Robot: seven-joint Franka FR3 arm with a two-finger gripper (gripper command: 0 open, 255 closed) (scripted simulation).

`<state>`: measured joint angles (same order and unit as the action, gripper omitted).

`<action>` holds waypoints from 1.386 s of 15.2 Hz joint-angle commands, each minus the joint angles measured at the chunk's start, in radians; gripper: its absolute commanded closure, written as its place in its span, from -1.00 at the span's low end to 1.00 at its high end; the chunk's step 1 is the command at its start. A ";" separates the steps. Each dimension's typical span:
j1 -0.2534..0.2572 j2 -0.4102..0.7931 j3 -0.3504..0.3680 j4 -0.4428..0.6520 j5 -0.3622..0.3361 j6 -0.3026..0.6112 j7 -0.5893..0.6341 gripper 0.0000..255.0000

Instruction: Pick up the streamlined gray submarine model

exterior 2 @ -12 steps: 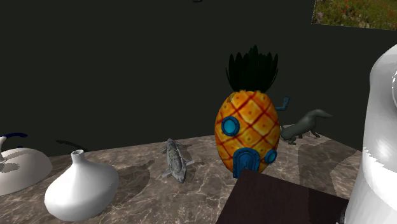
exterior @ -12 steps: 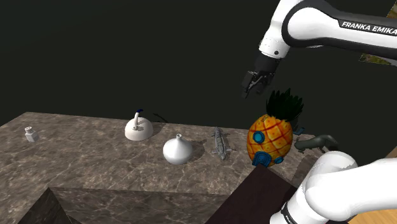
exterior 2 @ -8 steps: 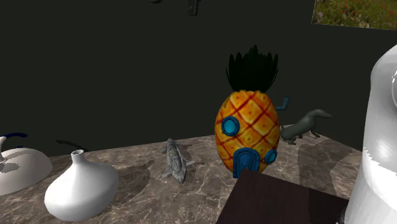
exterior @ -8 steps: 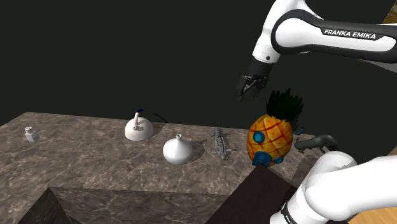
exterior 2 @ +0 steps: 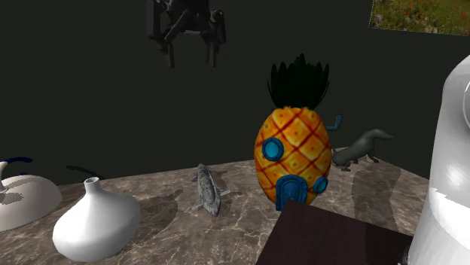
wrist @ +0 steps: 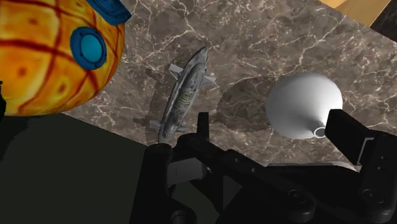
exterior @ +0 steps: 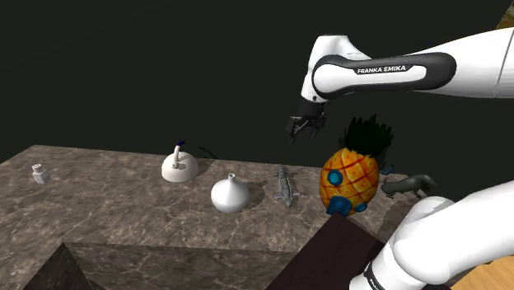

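The grey submarine model (exterior: pixel 285 184) lies flat on the marble counter (exterior: pixel 123 206), between a white vase and an orange pineapple house. It is slim, with small fins at its sides (exterior 2: pixel 206 189). My black gripper (exterior: pixel 303 130) hangs well above it, open and with nothing between its fingers. In the second exterior view the gripper (exterior 2: pixel 190 54) hangs high over the counter, a little to that view's left of the submarine, fingers pointing down and apart. From the wrist view the submarine (wrist: pixel 184 94) lies far below the hand, lengthwise along the pineapple's side.
The tall pineapple house (exterior: pixel 350 177) with blue windows stands close to the submarine. The white vase (exterior: pixel 230 194) sits on its other side. A white domed item (exterior: pixel 179 167), a small white shaker (exterior: pixel 39 173) and a dark animal figure (exterior: pixel 408 184) also stand on the counter.
The arm has swung toward the shoulder view's left and lower, carrying the gripper from above the pineapple to above the submarine. The gripper has come down into the second exterior view.
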<state>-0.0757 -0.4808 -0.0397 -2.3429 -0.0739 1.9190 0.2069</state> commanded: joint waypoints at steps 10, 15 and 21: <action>-0.057 0.386 -0.002 0.084 -0.082 0.217 0.158 -1.00; -0.075 0.570 -0.019 0.164 -0.120 0.282 0.228 -1.00; -0.091 0.791 -0.050 0.292 -0.151 0.328 0.300 -1.00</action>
<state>-0.1643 0.2721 -0.0841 -2.0762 -0.2206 2.2427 0.4957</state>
